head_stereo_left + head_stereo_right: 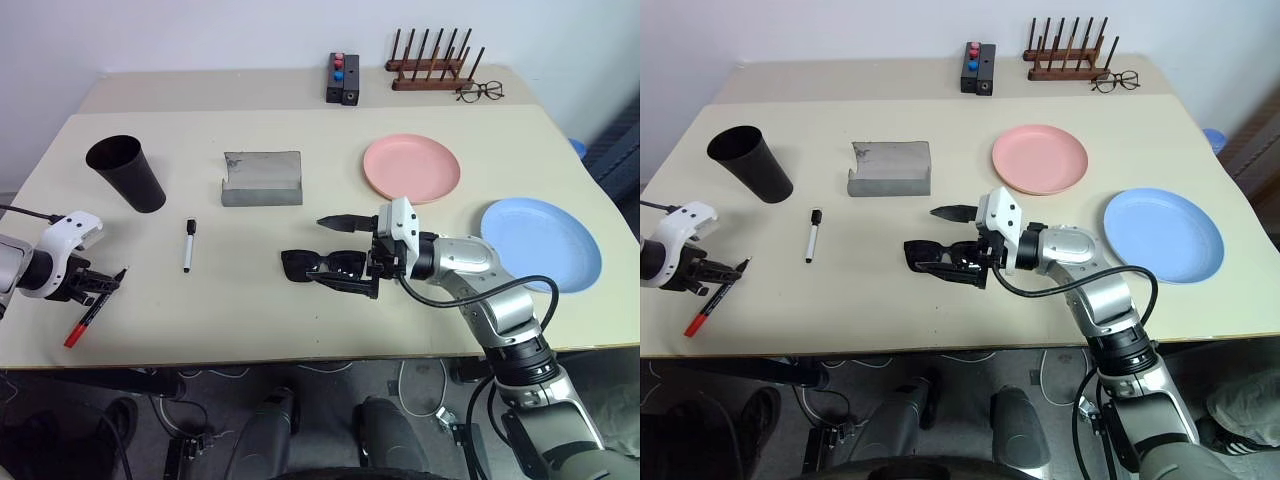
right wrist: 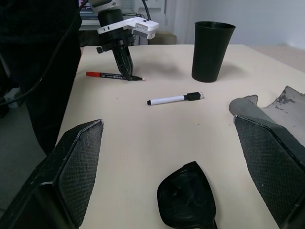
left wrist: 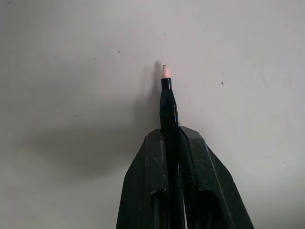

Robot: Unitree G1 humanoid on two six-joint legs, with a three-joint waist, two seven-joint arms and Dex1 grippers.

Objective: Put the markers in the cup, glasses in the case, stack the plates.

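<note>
Markers: 2. Red-ended marker sits clenched in left claw at the worktop's front-left corner, far left of the sunglasses; its red end touches or nearly touches the surface, can't tell which. White marker w/ black cap lies free, left of the sunglasses. Plates: 2, unstacked. Salmon-pink plate is behind-right of the sunglasses; light-blue plate is far right of them, its rim close to the worktop's right edge. Cup: 1, black cup, upright, behind-left of the sunglasses. Case: 1, grey case, lid open, behind-left of the sunglasses. Sunglasses: 1 pair, on the worktop near centre-front.

Right claw is spread wide, pointing left, one finger behind and one in front of the sunglasses' right side; contact can't be told.

Open room: bare worktop between white marker and sunglasses, and along the front edge. Far behind the sunglasses on the rear worktop: wooden peg rack, thin-framed spectacles, black block w/ red and blue caps, all well apart from the task things.
</note>
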